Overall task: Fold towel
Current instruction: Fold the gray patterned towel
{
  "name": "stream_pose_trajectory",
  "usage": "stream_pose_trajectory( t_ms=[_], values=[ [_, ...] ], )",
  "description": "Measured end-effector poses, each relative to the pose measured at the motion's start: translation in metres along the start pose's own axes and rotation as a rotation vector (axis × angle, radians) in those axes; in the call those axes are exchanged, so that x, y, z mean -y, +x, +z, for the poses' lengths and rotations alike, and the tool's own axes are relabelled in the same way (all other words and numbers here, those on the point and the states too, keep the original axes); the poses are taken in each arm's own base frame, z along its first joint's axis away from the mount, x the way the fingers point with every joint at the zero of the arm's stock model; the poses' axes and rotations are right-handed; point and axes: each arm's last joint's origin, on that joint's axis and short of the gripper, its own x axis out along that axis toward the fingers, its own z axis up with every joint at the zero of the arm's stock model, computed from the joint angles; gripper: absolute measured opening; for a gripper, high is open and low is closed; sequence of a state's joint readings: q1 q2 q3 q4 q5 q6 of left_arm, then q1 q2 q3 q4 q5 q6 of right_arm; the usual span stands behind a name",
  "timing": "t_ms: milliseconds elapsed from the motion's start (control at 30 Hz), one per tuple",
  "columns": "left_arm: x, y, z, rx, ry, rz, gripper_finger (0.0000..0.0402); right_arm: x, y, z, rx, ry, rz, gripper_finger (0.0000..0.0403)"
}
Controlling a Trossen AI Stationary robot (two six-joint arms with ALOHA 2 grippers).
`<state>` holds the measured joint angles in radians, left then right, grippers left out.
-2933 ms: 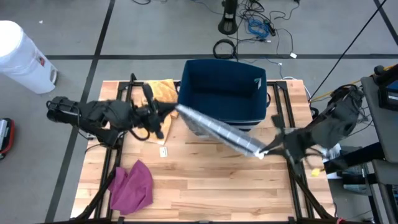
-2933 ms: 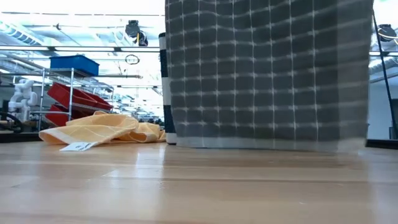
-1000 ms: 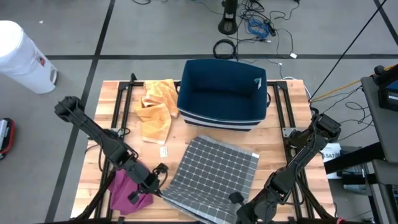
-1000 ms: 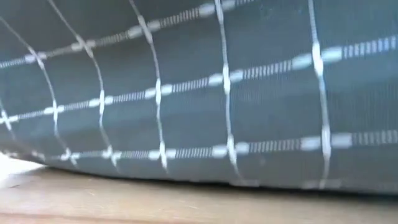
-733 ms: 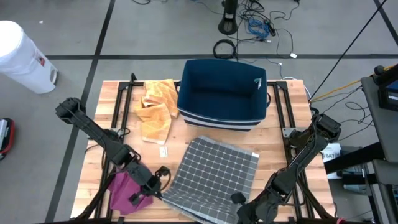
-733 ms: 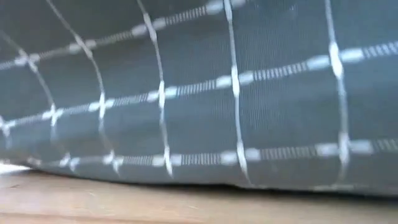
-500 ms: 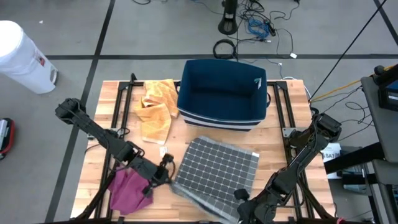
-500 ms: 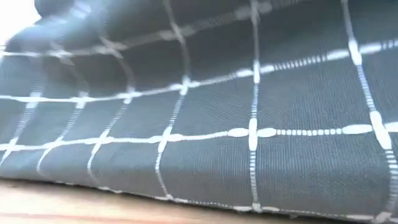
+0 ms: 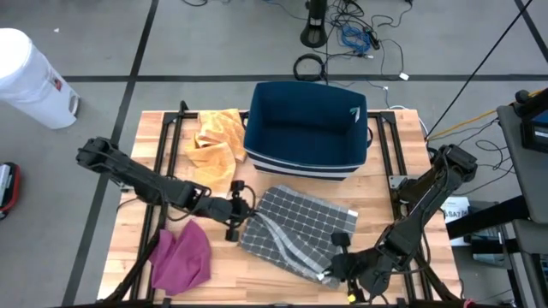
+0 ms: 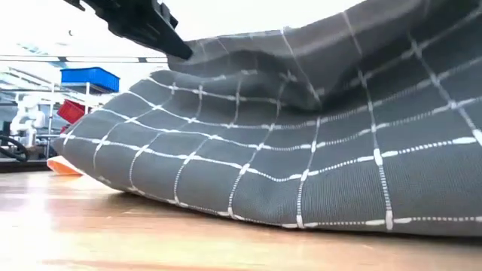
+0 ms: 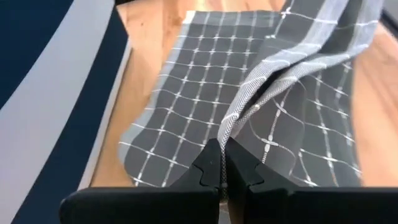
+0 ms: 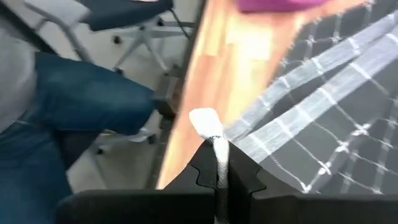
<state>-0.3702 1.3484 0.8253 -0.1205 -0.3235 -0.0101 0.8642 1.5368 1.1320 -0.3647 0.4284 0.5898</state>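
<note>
A grey checked towel (image 9: 300,229) lies on the wooden table (image 9: 257,287), in front of the blue bin. Its far part rests flat on the wood, and its near edge is raised and bunched into a band between my two grippers. My left gripper (image 9: 247,216) is shut on the band's left end, over the towel's left side. My right gripper (image 9: 332,265) is shut on the band's right end, near the table's front edge. In the low view the towel (image 10: 301,150) fills most of the picture, sloping up to my left gripper (image 10: 162,34). My left gripper pinches a bunched edge of the towel (image 11: 224,144) between its two fingers, coming from the table's left and slanting down. The cloth rises away from the fingers as a narrow fold, clear of the flat part beneath; one layer or several, I cannot tell. My right gripper pinches the towel's hemmed corner (image 12: 215,144) between its two fingers, and a white tip of the hem (image 12: 204,121) pokes out past them. The fingers come from the table's near right side, slanting down. The edge runs off from them slack, above the table.
A dark blue bin (image 9: 306,128) stands at the table's far middle. A yellow towel (image 9: 214,141) lies crumpled at the far left and a purple cloth (image 9: 181,258) at the near left. A seated person's jeans (image 12: 81,106) show beyond the table's edge.
My left gripper has gone from the near-left corner toward the table's far edge and right, turning as it went, and has carried the towel's left corner over the flat cloth. My right gripper has come down with its corner. The near edge is now lifted and bunched.
</note>
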Motion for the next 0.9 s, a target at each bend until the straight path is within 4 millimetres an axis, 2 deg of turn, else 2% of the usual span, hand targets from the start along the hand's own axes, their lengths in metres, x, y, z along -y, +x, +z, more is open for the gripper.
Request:
stream_pose_trajectory(
  t_ms=[300,467,900],
  values=[
    [-0.013,0.030,0.000,0.039,-0.037,0.071,0.0002,0.013,-0.003,-0.012,0.001,0.082,-0.250,0.0002],
    [-0.028,0.044,-0.004,0.026,-0.065,0.140,0.0002,0.018,-0.003,-0.024,-0.037,0.112,-0.322,0.0003],
    [-0.064,0.055,-0.010,0.007,-0.134,0.258,0.0003,0.044,-0.005,-0.056,-0.125,0.255,-0.548,0.0003]
  ],
)
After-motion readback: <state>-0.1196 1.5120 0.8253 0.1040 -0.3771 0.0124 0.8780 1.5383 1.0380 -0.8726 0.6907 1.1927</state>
